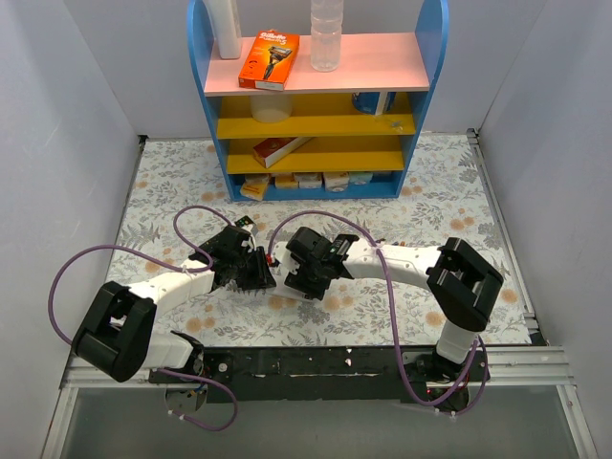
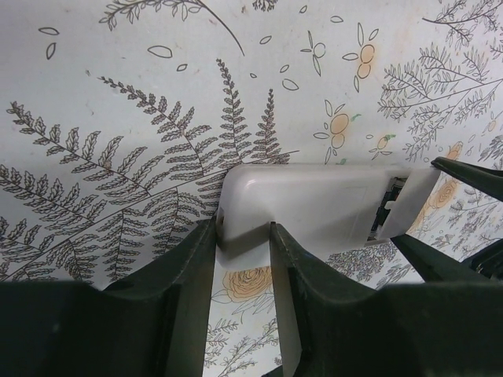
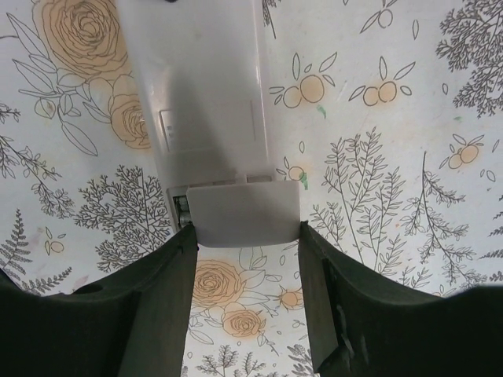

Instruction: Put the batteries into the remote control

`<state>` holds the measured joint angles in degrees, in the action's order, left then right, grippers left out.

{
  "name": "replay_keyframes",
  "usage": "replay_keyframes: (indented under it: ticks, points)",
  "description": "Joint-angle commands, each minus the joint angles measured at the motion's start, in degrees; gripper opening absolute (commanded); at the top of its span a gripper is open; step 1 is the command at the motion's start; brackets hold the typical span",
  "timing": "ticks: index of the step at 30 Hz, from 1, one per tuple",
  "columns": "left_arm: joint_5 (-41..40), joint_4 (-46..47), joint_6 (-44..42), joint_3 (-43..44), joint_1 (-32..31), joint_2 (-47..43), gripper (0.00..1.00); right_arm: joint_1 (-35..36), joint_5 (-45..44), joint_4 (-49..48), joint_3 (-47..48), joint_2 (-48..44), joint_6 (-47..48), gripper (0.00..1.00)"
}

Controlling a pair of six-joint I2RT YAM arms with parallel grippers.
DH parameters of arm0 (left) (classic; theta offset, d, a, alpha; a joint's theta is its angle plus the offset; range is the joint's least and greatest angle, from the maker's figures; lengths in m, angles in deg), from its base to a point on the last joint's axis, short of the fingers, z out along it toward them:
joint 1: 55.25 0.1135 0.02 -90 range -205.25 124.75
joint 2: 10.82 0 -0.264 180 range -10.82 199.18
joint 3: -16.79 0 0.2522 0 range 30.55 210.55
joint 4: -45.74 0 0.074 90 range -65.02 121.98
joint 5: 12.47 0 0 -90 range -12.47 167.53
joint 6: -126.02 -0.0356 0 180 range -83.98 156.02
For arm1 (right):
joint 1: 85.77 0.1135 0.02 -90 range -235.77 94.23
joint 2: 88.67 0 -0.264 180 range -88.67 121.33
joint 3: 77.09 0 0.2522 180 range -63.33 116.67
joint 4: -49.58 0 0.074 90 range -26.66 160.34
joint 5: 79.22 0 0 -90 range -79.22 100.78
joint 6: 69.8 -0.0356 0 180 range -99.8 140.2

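The remote control [image 2: 306, 204] lies back-up between both grippers, just above the floral table cover. My left gripper [image 2: 242, 232] is shut on one end of its plain white body. My right gripper [image 3: 245, 232] is shut on the white battery cover [image 3: 244, 212] at the other end of the remote [image 3: 204, 94]. The cover sits slid partly off, and a narrow strip of the open compartment [image 3: 180, 208] shows with small metal parts inside. I cannot tell if these are the batteries; no loose batteries show. In the top view the two grippers [image 1: 256, 273] [image 1: 295, 268] meet and hide the remote.
A blue shelf unit [image 1: 206, 96] with pink and yellow boards stands at the back, holding a razor box [image 1: 270, 59], a clear bottle [image 1: 325, 38] and small boxes. White walls close both sides. Purple cables [image 1: 86, 258] loop beside the arms.
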<state>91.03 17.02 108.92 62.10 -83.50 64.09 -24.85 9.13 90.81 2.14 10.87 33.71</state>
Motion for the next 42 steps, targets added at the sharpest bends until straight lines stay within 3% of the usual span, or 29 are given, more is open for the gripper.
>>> replay_keyframes:
  ticks: [1, 42]
  points:
    - [0.2, -1.3, -0.4, -0.2, -0.2, 0.8, 0.25, 0.3, 0.9, -3.0, 0.8, -1.7, 0.6, 0.35]
    - [-0.6, -1.9, 0.1, -0.7, -0.2, -0.6, 0.24, 0.3, 1.9, 1.4, -1.0, 0.7, -1.0, 0.36]
